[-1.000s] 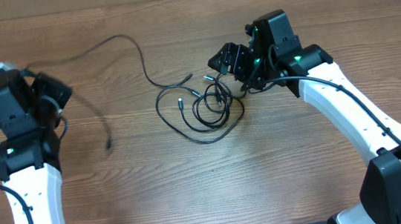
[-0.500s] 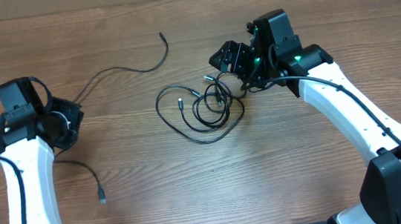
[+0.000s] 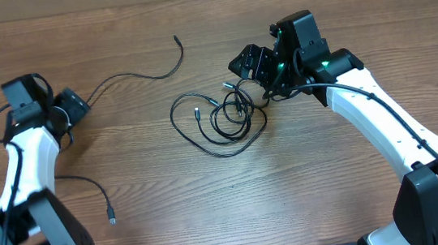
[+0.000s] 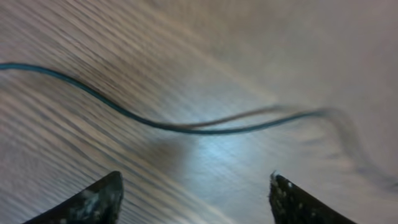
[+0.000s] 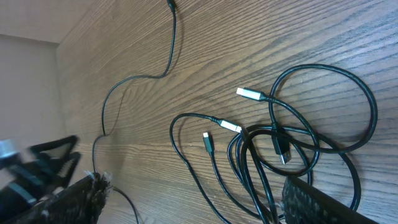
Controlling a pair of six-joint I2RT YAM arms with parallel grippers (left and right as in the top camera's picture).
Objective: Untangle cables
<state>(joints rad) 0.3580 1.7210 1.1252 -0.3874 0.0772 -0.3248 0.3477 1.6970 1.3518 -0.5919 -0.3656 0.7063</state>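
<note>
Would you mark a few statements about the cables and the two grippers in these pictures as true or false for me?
1. The left gripper has its jaws open. True.
2. The right gripper is clamped on the tangle of cables. False: its jaws stand open over the tangle, gripping nothing.
3. One separate cable lies apart from the tangle, running toward the left arm. True.
4. The tangle lies at the left edge of the table. False: it lies near the middle, close to the right gripper.
5. Silvery plug tips show in the tangle. True.
</note>
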